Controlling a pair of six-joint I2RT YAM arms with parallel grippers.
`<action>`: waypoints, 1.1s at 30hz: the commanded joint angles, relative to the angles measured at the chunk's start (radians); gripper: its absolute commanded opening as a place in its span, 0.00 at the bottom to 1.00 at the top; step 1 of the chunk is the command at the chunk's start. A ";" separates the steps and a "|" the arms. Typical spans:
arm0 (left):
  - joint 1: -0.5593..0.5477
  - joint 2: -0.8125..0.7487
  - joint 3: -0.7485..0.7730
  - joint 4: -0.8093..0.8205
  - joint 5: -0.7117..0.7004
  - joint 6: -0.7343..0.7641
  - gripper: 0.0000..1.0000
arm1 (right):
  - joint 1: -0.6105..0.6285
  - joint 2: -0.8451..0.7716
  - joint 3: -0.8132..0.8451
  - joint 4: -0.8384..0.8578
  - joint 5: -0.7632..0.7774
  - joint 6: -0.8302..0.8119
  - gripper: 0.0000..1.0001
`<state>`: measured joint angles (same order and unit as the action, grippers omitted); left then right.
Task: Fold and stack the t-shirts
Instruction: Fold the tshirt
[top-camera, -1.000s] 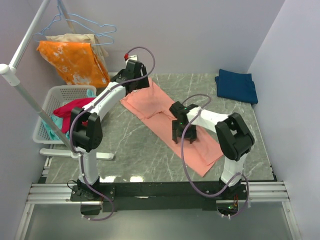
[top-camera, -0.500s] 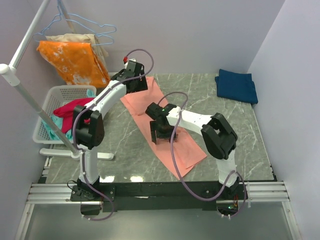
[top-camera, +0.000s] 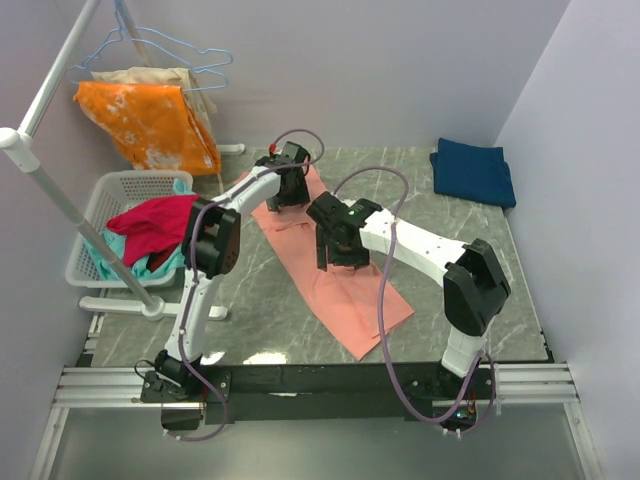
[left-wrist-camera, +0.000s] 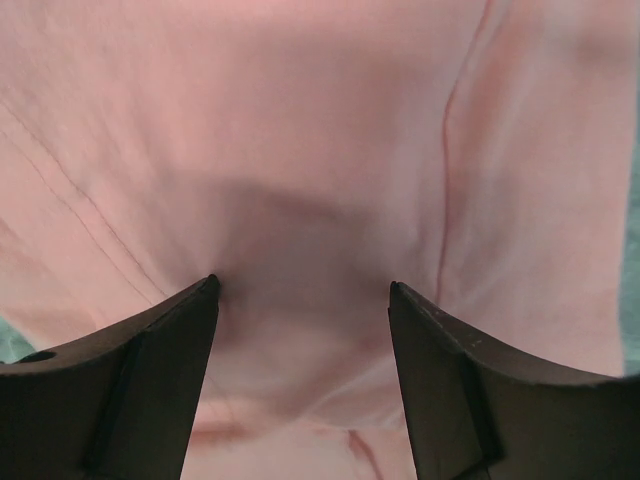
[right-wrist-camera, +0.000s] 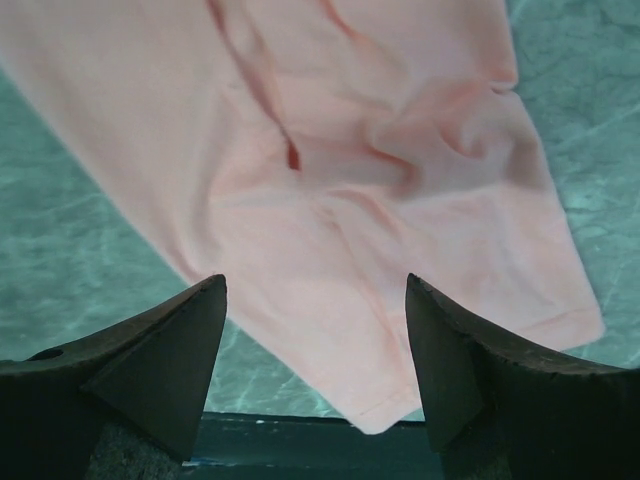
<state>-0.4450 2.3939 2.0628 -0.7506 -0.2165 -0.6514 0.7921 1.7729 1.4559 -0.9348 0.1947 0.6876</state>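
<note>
The pink shirt (top-camera: 348, 300) lies on the table (top-camera: 250, 290) as a long strip, running from 11 o'clock to 5 o'clock through the middle. The navy shirt (top-camera: 473, 171) sits folded at the table's 2 o'clock corner, well apart from the pink one. The left gripper (top-camera: 283, 194) is low over the strip's 11 o'clock end, its fingers (left-wrist-camera: 160, 370) apart with pink cloth between them. I cannot tell whether they touch it. The right gripper (top-camera: 337, 260) hangs above the strip's middle, fingers (right-wrist-camera: 150, 360) spread wide and holding nothing. At 9 o'clock, on the table, a basket (top-camera: 100, 195) holds a red garment (top-camera: 150, 222). An orange cloth (top-camera: 145, 125) hangs at 10 o'clock.
</note>
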 joint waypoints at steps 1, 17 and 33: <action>-0.023 0.011 0.066 -0.053 -0.056 -0.071 0.74 | -0.028 -0.026 -0.041 0.008 0.026 0.015 0.79; -0.049 0.281 0.280 0.123 0.115 0.065 0.74 | -0.071 -0.024 -0.186 0.083 -0.051 -0.048 0.79; -0.024 0.290 0.306 0.514 0.451 0.115 0.82 | -0.030 0.011 -0.242 0.062 -0.138 -0.144 0.76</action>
<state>-0.4778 2.6541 2.3764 -0.3634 0.0948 -0.5137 0.7288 1.7756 1.2381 -0.8707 0.0841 0.5854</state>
